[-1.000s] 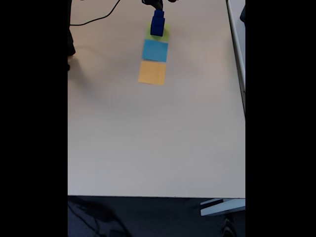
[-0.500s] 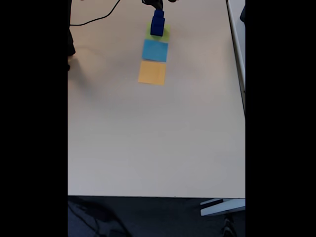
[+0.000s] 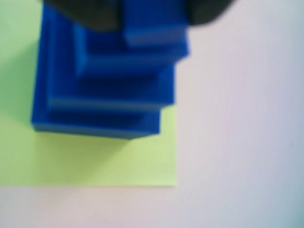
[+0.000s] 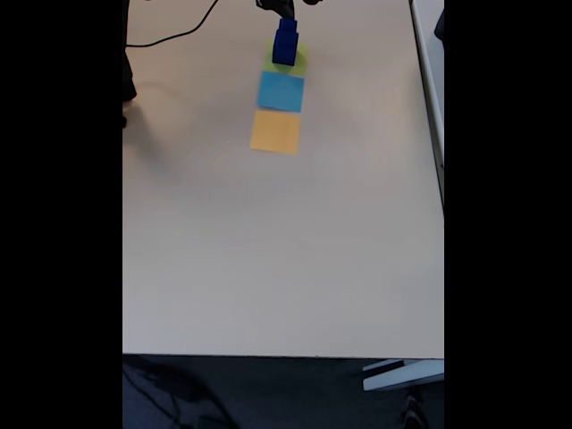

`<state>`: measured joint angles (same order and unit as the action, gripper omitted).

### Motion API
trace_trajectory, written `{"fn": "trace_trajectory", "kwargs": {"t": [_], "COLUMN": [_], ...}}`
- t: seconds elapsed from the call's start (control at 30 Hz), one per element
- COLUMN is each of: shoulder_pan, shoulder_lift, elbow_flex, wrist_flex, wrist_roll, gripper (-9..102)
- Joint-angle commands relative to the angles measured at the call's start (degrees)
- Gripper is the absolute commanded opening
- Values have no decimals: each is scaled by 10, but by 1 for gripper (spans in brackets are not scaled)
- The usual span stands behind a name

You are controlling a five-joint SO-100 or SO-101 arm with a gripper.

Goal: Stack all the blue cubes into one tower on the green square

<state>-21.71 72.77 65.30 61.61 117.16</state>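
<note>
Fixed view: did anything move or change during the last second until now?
Nothing visibly changed. The tower of dark blue cubes stands on the flat lime-green square as before, and the black gripper is at the tower's top in all three pictures.

Wrist view: the blue cubes (image 3: 102,90) are out of focus; edges between tiers are soft; the uppermost tier is cut off by the top edge and partly covered by dark blurred shapes, too indistinct to identify; the green square (image 3: 95,161) is cut off at the left edge, its far part hidden under the stack. Fixed view: the gripper (image 4: 286,7) is cropped by the top edge, so jaw state is indeterminate; the cubes (image 4: 285,43) are too small to count.
</note>
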Motion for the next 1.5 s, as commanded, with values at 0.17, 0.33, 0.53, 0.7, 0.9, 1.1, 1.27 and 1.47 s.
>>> {"fn": "trace_trajectory", "kwargs": {"t": [0.17,0.33,0.53,0.7,0.9,1.1,1.27,1.47], "shoulder_pan": [-3,-1,-2,-4,-5,-6,-4,-4], "shoulder_lift": [43,45,45,45,47,53,62,66], "elbow_flex": [8,9,9,9,7,3,2,2], "wrist_flex": [-9,-9,-9,-9,-10,-10,-9,-9], "wrist_roll": [-3,-7,-5,-4,-5,-17,-33,-43], "gripper": [1,1,3,4,6,9,11,12]}}
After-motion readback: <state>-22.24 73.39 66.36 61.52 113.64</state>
